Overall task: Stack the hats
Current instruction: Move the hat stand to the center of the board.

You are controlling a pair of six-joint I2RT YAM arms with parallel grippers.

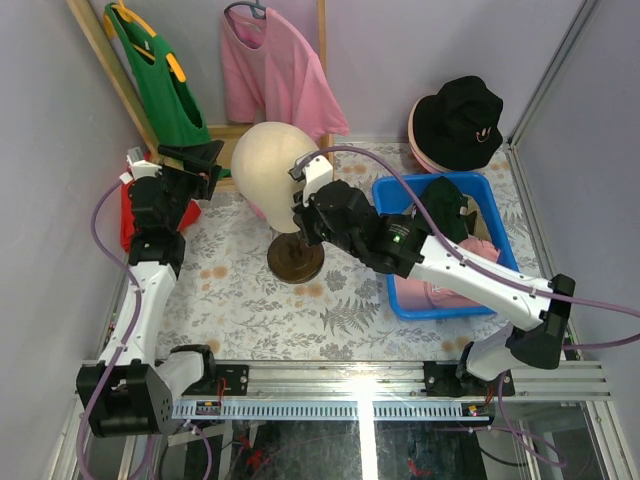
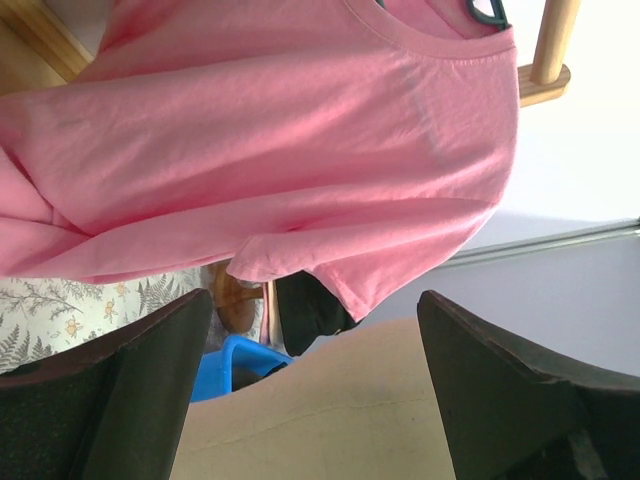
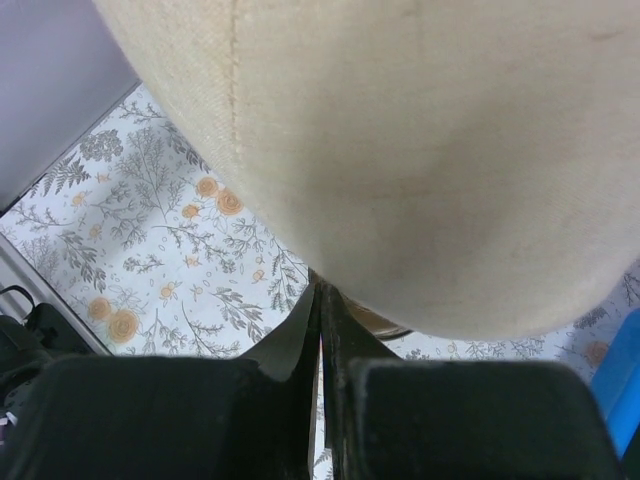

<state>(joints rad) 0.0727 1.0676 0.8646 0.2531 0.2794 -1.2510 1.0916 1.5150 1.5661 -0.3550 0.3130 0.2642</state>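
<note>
top external: left gripper [image 1: 212,168] fingers apart beside mannequin head [image 1: 265,160]; right gripper [image 3: 320,300] pinched together by it, seemingly empty. between picks; next, fetch pink cap [image 1: 440,292] from bin [image 1: 410,181].

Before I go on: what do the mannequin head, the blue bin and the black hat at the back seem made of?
The mannequin head: matte cream woven cloth cover, weave and a seam showing; core unknown. The blue bin: probably rigid plastic, smooth with a slight sheen. The black hat: soft matte fabric, perhaps cotton; its crown sags and creases.
</note>
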